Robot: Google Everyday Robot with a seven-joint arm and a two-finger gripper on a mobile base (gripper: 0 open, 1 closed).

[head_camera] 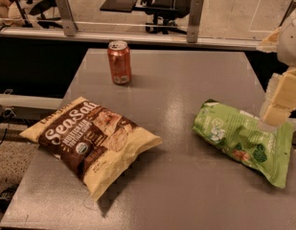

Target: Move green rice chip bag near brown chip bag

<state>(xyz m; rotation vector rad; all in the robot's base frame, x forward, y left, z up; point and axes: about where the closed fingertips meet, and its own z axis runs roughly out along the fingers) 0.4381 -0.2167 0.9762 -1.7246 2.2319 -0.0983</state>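
Observation:
The green rice chip bag (243, 140) lies flat on the right side of the grey table (186, 80), its light-green front with a white logo facing up. The brown chip bag (92, 140) lies at the front left, dark brown with "Sea Salt" script and cream-yellow edges. The two bags are well apart, with bare table between them. My gripper (278, 110) comes in from the right edge of the view and hangs well above the green bag's upper right part. It holds nothing that I can see.
An orange soda can (119, 62) stands upright at the back left of the table. A railing with metal posts (194, 18) runs behind the table. The table's front and left edges are close to the brown bag.

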